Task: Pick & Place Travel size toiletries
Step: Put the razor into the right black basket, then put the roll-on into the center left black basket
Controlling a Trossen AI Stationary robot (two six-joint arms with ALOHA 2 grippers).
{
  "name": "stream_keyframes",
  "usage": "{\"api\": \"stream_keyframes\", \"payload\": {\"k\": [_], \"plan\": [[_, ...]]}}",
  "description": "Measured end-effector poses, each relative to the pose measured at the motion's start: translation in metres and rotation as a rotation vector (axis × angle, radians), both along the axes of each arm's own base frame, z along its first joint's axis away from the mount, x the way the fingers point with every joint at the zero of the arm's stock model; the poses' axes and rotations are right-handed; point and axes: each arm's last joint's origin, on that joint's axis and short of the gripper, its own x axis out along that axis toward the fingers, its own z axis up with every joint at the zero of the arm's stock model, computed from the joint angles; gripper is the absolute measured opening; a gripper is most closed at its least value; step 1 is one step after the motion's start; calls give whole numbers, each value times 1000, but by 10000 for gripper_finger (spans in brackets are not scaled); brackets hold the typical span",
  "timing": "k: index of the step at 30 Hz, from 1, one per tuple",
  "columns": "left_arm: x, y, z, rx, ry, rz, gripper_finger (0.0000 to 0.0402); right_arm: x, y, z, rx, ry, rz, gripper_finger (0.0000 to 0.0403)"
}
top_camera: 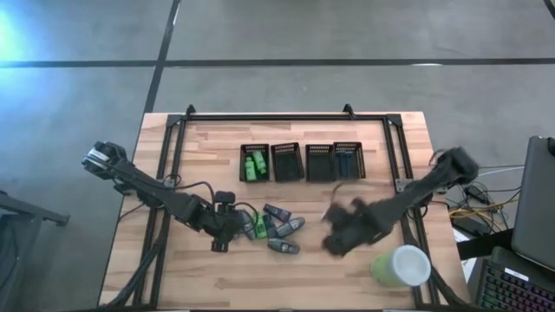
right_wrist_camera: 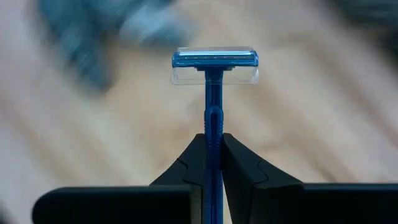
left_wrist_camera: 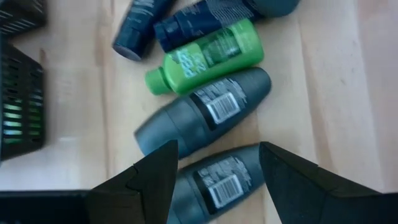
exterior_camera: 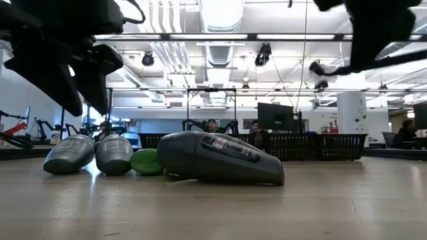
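Nearest the low camera lies a grey tube on its side at mid-frame, its label facing up, with a green bottle tucked behind its left end and 2 more grey tubes lying side by side further left. That view cannot show what the left wrist view makes plain: the left gripper has its fingers partly open, holding nothing, poised over 2 grey tubes with barcode labels, beside the green bottle and 2 dark blue tubes.

Only the right wrist view reveals what the right gripper carries: its fingers are pressed together on the handle of a blue razor, head upright above the fingertips. From the high view the razor cannot be made out; the right gripper shows only as a dark mass at lower centre-right of the table, near a pale green cup at the lower right.

From above, the left gripper sits at the left edge of the loose cluster of toiletries in mid-table. 4 black bins line the upper middle; the leftmost holds green items, and the rightmost holds something dark that is hard to identify. Behind the table in the low view, seated people are small and indistinct. Both grippers are cut off at the top of the low view.
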Motion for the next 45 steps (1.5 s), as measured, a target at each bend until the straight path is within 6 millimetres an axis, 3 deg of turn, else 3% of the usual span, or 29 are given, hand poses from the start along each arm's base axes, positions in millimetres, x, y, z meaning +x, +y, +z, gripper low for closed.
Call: {"api": "stream_keyframes", "payload": {"k": [4, 9, 14, 21, 27, 33, 41, 45], "plan": [[0, 1, 0, 31, -18, 20, 229, -37, -48, 8, -45, -102, -406, 23], [1, 1, 1, 39, -23, 13, 230, -74, -100, 5, -20, -259, -696, 23], [1, 1, 1, 39, -22, 13, 230, -90, -141, -6, -50, -335, -787, 24], [1, 1, 0, 20, -16, 14, 230, -85, -187, -41, -16, -333, -773, 31], [1, 1, 0, 9, -17, 28, 229, -88, -207, -66, -42, -195, -809, 33], [1, 1, 0, -5, -18, 51, 229, -82, -216, -71, -66, -195, -776, 55], [1, 0, 0, -21, -14, 43, 230, -80, -222, -74, -76, -183, -774, 137], [1, -1, 0, -3, -1, -44, 230, -79, -218, -71, -81, -193, -718, 187]]}}
